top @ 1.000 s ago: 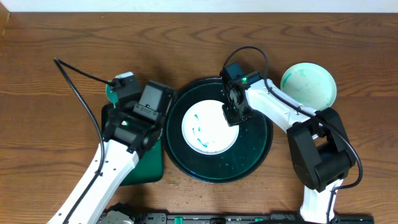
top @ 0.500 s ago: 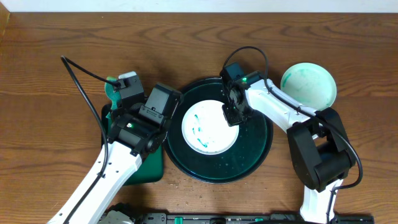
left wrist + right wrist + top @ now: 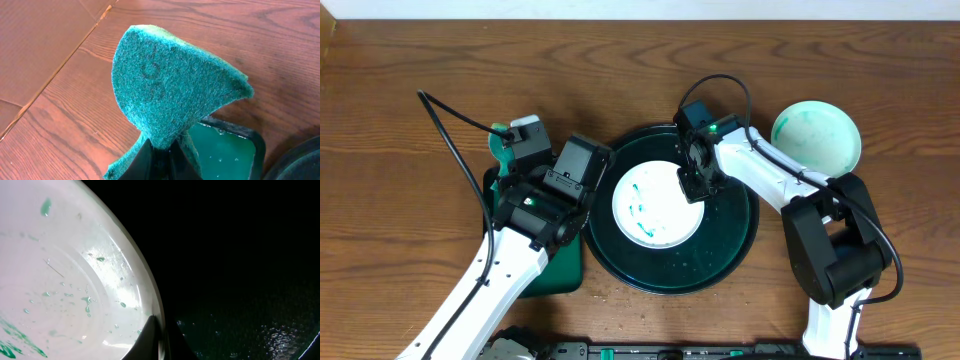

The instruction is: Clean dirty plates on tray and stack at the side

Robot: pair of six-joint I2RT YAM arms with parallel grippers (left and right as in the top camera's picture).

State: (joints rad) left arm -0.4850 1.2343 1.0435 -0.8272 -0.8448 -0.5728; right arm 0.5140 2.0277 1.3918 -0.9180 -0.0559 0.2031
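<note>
A white plate [image 3: 655, 207] with green smears lies in the round dark tray [image 3: 732, 245]. My right gripper [image 3: 692, 186] is shut on this plate's right rim; the wrist view shows the rim [image 3: 145, 285] pinched between the fingers [image 3: 162, 335] over the dark tray [image 3: 240, 270]. A second plate [image 3: 816, 138], smeared green, lies on the table to the right of the tray. My left gripper [image 3: 508, 140] is shut on a green scrub cloth [image 3: 170, 85], held up left of the tray. A third plate is not visible.
A small rectangular green tray [image 3: 558, 262] lies under my left arm; its wet corner shows in the left wrist view [image 3: 227, 150]. My left arm's black cable [image 3: 445, 120] loops above the wooden table at the left.
My left arm has moved slightly right and up with the cloth, then held still. The right arm and plate have not moved.
</note>
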